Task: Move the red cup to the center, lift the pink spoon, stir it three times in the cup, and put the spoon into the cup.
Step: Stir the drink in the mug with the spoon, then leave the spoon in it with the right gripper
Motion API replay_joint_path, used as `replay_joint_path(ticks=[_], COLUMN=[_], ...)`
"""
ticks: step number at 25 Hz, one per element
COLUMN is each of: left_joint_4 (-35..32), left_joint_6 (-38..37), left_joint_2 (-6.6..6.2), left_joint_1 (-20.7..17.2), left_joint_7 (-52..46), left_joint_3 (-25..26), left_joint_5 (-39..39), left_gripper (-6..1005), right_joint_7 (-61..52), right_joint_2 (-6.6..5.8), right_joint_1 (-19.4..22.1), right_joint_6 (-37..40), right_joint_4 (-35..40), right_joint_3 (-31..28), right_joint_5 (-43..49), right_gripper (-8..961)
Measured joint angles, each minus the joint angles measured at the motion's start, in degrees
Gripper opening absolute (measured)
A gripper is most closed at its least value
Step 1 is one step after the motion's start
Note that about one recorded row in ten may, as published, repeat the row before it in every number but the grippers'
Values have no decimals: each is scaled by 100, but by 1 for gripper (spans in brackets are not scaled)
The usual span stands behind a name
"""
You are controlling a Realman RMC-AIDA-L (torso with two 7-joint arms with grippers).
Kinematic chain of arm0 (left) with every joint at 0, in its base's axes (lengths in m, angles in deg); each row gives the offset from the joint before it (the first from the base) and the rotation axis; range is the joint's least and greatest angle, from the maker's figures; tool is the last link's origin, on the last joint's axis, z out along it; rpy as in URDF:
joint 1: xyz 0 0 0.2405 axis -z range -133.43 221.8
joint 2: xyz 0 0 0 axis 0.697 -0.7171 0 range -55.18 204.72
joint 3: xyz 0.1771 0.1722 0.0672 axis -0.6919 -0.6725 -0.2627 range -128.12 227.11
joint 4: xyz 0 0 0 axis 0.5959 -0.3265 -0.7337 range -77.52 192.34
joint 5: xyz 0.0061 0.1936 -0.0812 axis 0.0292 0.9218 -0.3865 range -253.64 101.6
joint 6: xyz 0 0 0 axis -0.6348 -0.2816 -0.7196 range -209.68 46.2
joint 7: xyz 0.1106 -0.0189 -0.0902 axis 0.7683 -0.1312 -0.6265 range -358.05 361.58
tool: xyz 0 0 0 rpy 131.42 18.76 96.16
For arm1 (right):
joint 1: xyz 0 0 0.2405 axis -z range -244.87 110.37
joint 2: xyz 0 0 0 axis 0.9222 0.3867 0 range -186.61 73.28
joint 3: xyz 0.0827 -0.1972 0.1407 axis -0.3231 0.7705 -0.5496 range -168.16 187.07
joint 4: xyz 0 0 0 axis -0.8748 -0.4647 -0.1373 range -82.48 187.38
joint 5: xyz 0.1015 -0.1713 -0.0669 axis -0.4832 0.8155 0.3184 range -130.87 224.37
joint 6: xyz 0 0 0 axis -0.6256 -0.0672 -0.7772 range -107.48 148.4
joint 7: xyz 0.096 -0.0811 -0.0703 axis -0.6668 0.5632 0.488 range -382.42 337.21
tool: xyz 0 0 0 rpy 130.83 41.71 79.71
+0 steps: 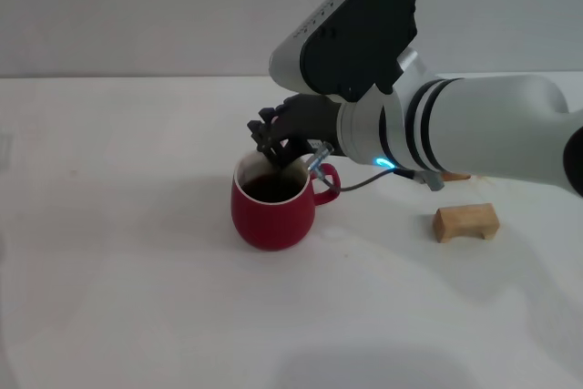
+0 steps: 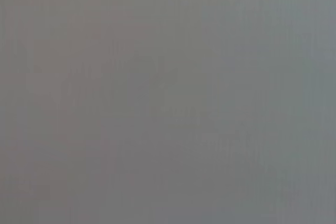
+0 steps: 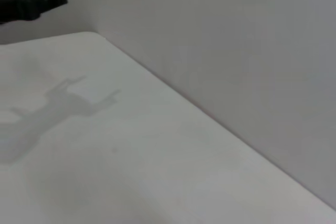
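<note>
With the cup (image 1: 271, 211) set mid-desk (image 1: 137, 298), the right hand (image 1: 276, 145) is poised over its rim, its grip unclear, so stirring is judged underway.

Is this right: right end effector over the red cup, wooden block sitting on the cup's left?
Not quite. In the head view the wooden block lies on the table on the right of the red cup, on its handle side and apart from it, not on its left. The rest holds: the right end effector is over the cup's rim.
</note>
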Motion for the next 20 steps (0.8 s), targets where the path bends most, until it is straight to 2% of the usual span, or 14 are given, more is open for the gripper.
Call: replay_joint_path(ticks=[3,9,20], left_joint_4=[2,3,11], left_joint_6=[0,0,-6], left_joint_2=[0,0,0], left_joint_1=[0,0,0], left_joint_7=[0,0,0], left_joint_3=[0,0,0], left_joint_5=[0,0,1], left_gripper=[829,829,829], right_joint_7=[-7,-10,24], right_joint_2=[5,5,5], right_joint_1=[71,85,-140], right_joint_6=[-420,-514,5], right_joint_4=[-432,-605,36], right_joint_3=[-10,-12,-62], right_joint_5=[-28,-212,-119], right_gripper=[132,132,132])
